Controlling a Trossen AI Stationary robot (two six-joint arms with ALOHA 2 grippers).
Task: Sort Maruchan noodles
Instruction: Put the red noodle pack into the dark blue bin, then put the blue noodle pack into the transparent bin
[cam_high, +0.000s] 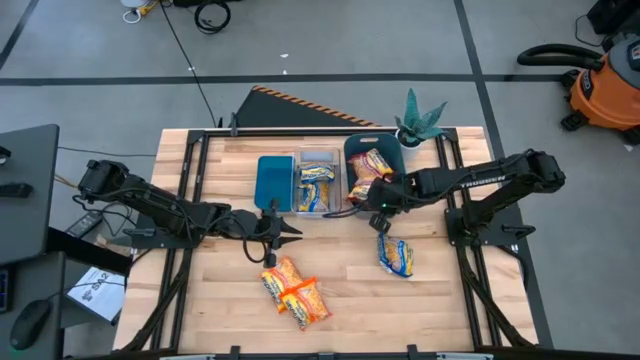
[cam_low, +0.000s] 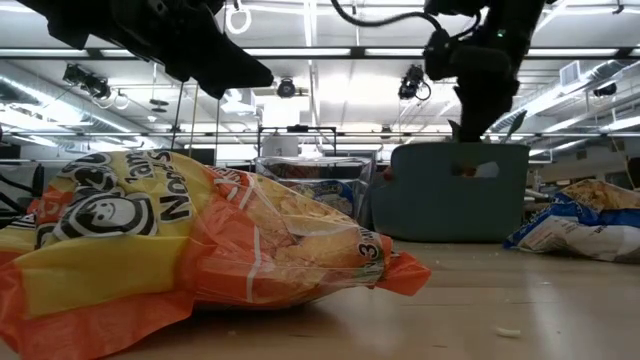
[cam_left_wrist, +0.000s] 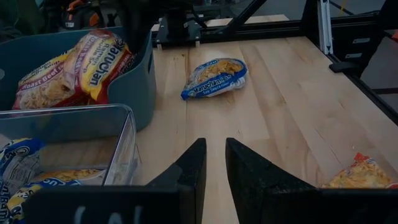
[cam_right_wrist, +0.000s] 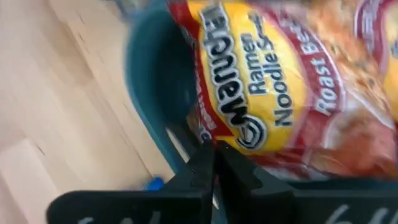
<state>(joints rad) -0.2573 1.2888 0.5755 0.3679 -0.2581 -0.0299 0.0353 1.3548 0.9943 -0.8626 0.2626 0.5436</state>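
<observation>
My left gripper (cam_high: 283, 230) hovers over bare table in front of the clear bin (cam_high: 318, 205), its fingers (cam_left_wrist: 193, 165) narrowly open and touching nothing. My right gripper (cam_right_wrist: 214, 152) is shut at the near wall of the teal bin (cam_high: 392, 150), its tips above the rim near the edge of a red-brown Maruchan packet (cam_right_wrist: 280, 87) lying in that bin. Yellow-and-blue packets (cam_high: 316, 182) lie in the clear bin. Orange packets (cam_high: 295, 290) lie overlapping on the table. One yellow-and-blue packet (cam_high: 396, 256) lies flat near the right arm. My right gripper has its shut fingertips (cam_right_wrist: 205, 158) at the lower edge (cam_right_wrist: 233, 146) of the red-brown packet, just over the teal bin's wall (cam_right_wrist: 155, 81). I cannot tell whether they touch the packet. The packet lies inside the bin.
A teal lid or tray (cam_high: 274, 180) sits left of the clear bin. A potted plant (cam_high: 420, 122) stands at the table's far right corner. Dark frame rails (cam_high: 190, 200) run along both sides. Bare wood (cam_high: 350, 280) lies between the loose packets.
</observation>
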